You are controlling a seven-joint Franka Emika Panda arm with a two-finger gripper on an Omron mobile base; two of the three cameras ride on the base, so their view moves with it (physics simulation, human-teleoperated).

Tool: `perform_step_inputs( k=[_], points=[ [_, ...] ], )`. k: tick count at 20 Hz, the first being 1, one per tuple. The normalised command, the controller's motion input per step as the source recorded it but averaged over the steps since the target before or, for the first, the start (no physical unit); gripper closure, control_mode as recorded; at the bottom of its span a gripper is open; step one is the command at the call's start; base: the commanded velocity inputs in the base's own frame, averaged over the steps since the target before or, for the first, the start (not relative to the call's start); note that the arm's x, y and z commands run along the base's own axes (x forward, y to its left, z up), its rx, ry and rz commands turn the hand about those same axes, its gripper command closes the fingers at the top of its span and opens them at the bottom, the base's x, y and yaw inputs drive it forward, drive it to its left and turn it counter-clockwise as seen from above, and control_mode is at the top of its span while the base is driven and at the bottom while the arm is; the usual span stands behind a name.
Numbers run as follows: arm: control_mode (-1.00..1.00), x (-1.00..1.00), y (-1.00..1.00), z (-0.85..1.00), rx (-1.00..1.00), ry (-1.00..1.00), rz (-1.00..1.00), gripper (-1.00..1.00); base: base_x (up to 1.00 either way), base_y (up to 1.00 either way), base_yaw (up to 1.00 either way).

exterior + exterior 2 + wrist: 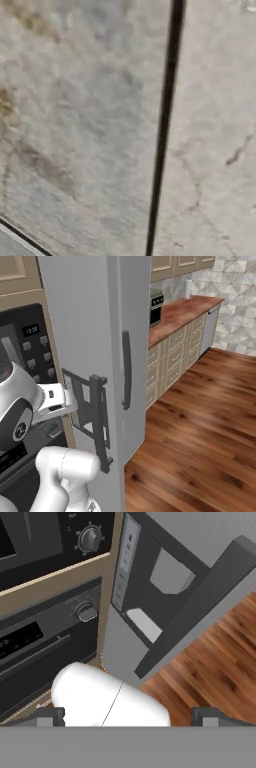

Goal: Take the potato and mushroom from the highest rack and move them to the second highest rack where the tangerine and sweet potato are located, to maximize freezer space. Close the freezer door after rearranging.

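The freezer [95,331] is standing open just ahead of the arm, its tall grey freezer door [117,316] running floor to top with a dark upright handle [126,370] near its right edge, and the gripper [127,714] is hanging wide and empty, facing the door's dark dispenser panel [150,597] with the handle off to one side. The mushroom, tangerine and sweet potato are lying hidden behind that door, and the left base view is giving nothing but blurred grey surface.

Open freezer door [95,331] blocking shelves
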Motion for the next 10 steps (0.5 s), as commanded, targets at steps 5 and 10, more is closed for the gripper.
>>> perform_step_inputs(
  k=[5,10],
  points=[
    [1.00,0.00,0.00,0.00,0.00,0.00,0.00,-1.00,0.36,0.03,-0.03],
    [1.00,0.00,0.00,0.00,0.00,0.00,0.00,-1.00,0.52,0.08,-0.03]
  ],
)
